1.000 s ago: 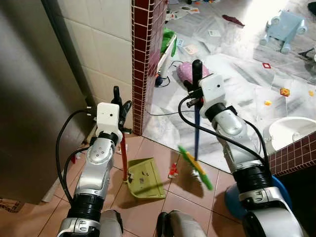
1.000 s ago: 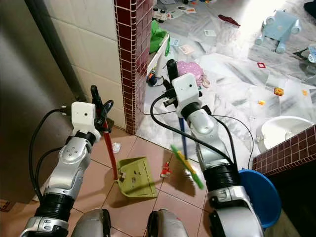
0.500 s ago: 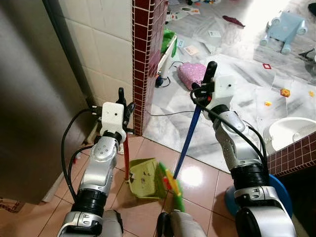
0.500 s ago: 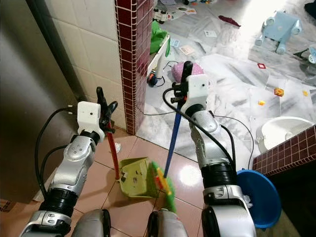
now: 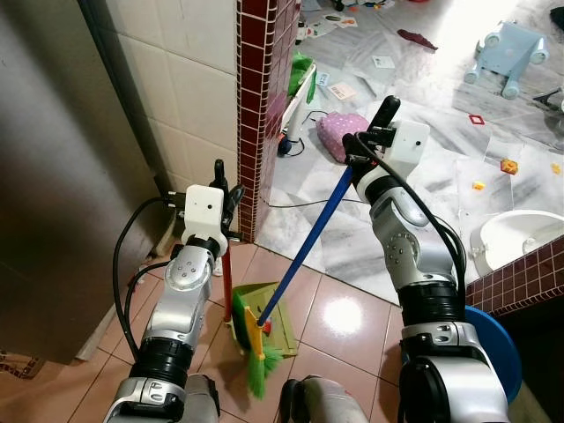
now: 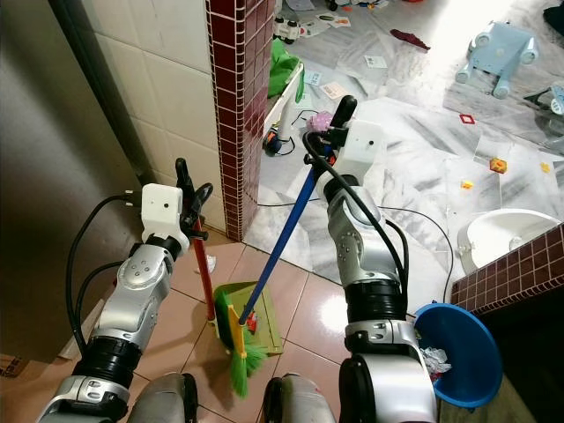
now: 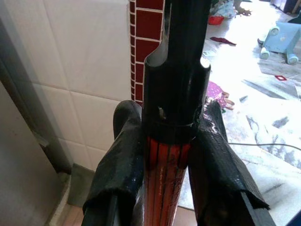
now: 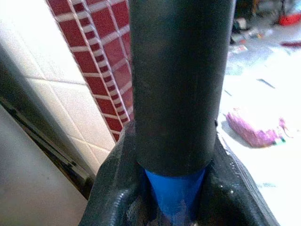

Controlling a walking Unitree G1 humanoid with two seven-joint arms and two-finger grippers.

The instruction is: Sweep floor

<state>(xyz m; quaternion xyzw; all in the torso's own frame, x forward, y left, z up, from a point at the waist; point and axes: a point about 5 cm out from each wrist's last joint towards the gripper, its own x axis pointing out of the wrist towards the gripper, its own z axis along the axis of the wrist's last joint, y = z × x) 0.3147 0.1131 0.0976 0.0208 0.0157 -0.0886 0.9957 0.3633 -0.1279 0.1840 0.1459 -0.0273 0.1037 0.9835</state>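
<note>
Two hands are at work over the pink floor tiles (image 5: 348, 322): the left hand (image 5: 222, 176) is pinching the red handle (image 5: 226, 282) of the dustpan (image 6: 261, 328), which sits on the tiles close to the robot's feet, and the right hand (image 6: 337, 123) is clamped on the top of the broom (image 6: 273, 256), whose blue shaft slants down to green bristles (image 6: 240, 357) resting at the near edge of the pan. Something small and red (image 6: 252, 322) lies on the pan beside the bristles; what else is in it I cannot tell. At the robot's right stands a blue bucket (image 6: 458, 352) with crumpled paper (image 6: 429, 357) inside, tucked against a low maroon-tiled ledge (image 5: 520, 273), and a white basin (image 5: 520, 233) sits beyond that ledge. To the left, a grey door (image 5: 53, 176) and a white-tiled wall (image 5: 189, 88) end at a maroon corner (image 5: 257, 97), hemming in the pan. Past the corner the marble floor (image 5: 423, 97) opens wide, littered with a pink bundle (image 5: 342, 132), a black cable (image 5: 295, 204), cards and a pale blue toy (image 5: 507, 48).
</note>
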